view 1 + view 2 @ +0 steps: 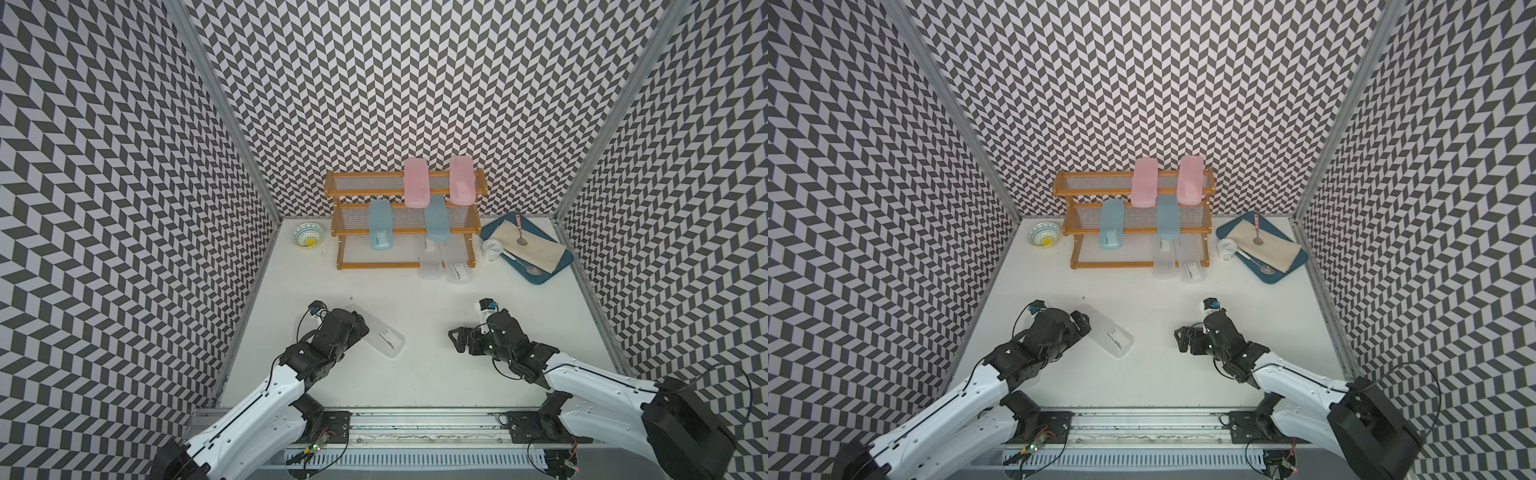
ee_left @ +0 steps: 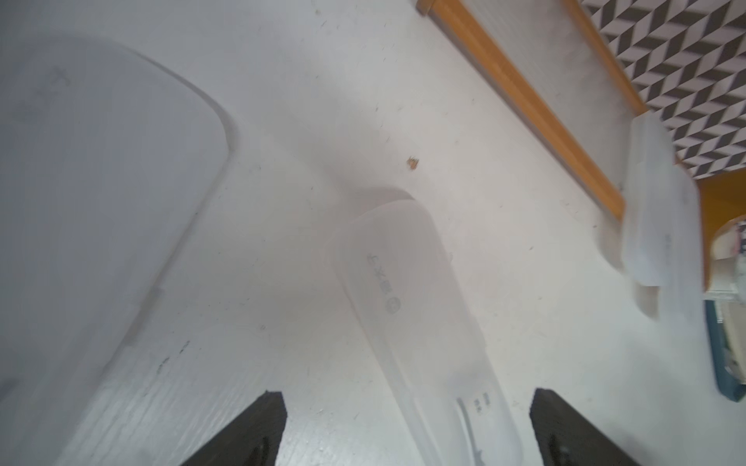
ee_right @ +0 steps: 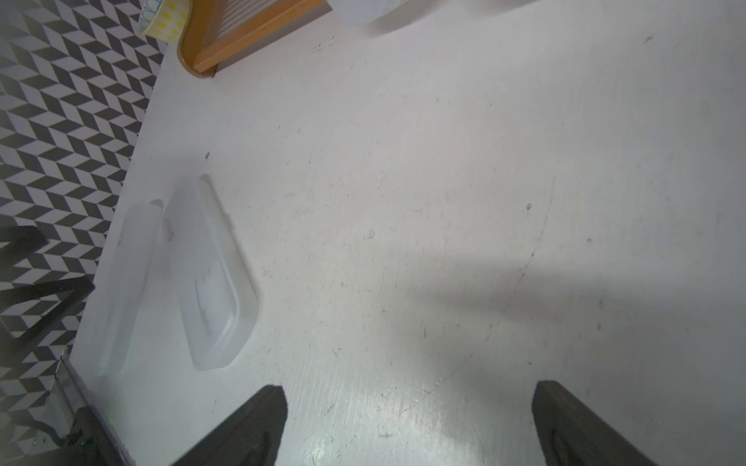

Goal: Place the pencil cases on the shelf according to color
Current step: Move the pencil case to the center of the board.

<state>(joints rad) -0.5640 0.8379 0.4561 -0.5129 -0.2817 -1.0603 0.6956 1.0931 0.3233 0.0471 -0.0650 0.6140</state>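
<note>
Left gripper (image 2: 407, 393): released, jaws above frosted clear plastic pencil case (image 1: 384, 338), at 8 o'clock.
Right gripper (image 3: 407, 387): released, empty, at 4 o'clock.
Orange-brown wooden three-tier shelf (image 1: 378, 264): at 12 o'clock.

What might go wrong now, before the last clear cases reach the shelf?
1. The left tool is above one clear case; a second clear case lies close beside it and might get knocked.
2. The pink cases overhang the top tier of the shelf; a bump could tip them.
</note>
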